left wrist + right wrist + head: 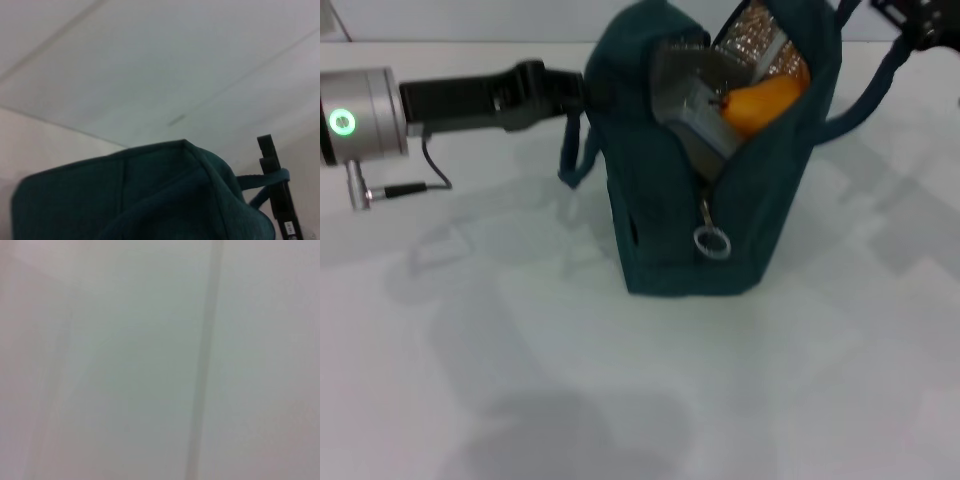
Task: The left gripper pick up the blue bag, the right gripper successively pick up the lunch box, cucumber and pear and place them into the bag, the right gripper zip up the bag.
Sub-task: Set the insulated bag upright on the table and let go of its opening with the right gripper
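Standing upright on the white desk (520,380), the blue bag (660,230) gapes open, a pear (760,105) showing inside. The left pincer (578,92) is clenched on its left edge. The right pincer (920,20) hovers upper right, grip unclear.

Blue bag (720,200) upright, unzipped; pear (760,105) inside.

Setting is looking like a lab or test bench rather than a home. A plain white table (620,400) is filling the head view, bare of household clutter. The right wrist view is showing only pale, featureless wall or ceiling panels (125,365) with straight seams. A robot arm (380,115) with a glowing green indicator and an exposed cable is reaching over the table.
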Motion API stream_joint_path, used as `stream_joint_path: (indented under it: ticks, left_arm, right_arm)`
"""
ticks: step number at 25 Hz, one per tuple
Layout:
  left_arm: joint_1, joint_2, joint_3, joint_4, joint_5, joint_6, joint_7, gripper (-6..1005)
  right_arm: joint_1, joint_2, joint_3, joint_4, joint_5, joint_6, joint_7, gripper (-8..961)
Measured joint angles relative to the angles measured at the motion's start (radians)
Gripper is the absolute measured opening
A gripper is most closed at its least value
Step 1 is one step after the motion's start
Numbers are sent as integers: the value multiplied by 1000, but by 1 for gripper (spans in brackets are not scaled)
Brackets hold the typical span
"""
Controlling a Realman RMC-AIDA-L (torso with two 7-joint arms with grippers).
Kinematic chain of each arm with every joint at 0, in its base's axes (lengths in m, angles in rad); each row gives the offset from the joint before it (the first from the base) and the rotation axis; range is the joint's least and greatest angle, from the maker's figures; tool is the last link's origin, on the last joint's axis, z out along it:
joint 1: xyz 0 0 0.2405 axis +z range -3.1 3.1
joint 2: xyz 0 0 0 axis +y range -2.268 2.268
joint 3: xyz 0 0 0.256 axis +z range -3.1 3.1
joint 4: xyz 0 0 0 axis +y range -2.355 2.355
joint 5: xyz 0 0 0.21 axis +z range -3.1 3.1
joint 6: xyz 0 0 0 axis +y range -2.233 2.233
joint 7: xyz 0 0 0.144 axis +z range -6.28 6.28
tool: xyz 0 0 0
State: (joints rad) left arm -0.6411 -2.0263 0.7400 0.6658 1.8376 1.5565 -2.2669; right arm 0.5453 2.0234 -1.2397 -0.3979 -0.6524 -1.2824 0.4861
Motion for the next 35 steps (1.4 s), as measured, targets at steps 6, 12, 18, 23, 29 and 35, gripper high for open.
stream_joint_path:
  ticks: [6,12,18,23,29,35]
  left_arm:
    - [33,-8,-1,-14,-15,111,33,61]
    - [90,-12,-2,-18,-61,171,70,61]
    - [112,-6,-4,-81,-65,93,151,61]
    - [105,-10,-2,-96,-63,59,189,61]
    - [108,-12,-1,-99,-56,4,229,61]
    - [117,-12,-2,-100,-59,-38,235,61]
  right_arm:
    - [-59,-1,-165,-115,1,-8,60,708]
    - [-65,-1,-225,-141,-3,-61,115,707]
    - [-79,-8,-228,-151,-6,-29,160,707]
    - [-84,-8,-229,-131,-59,72,176,707]
    - [-89,-9,-229,-124,-160,125,272,706]
    - [-136,-12,-192,-140,-180,27,293,706]
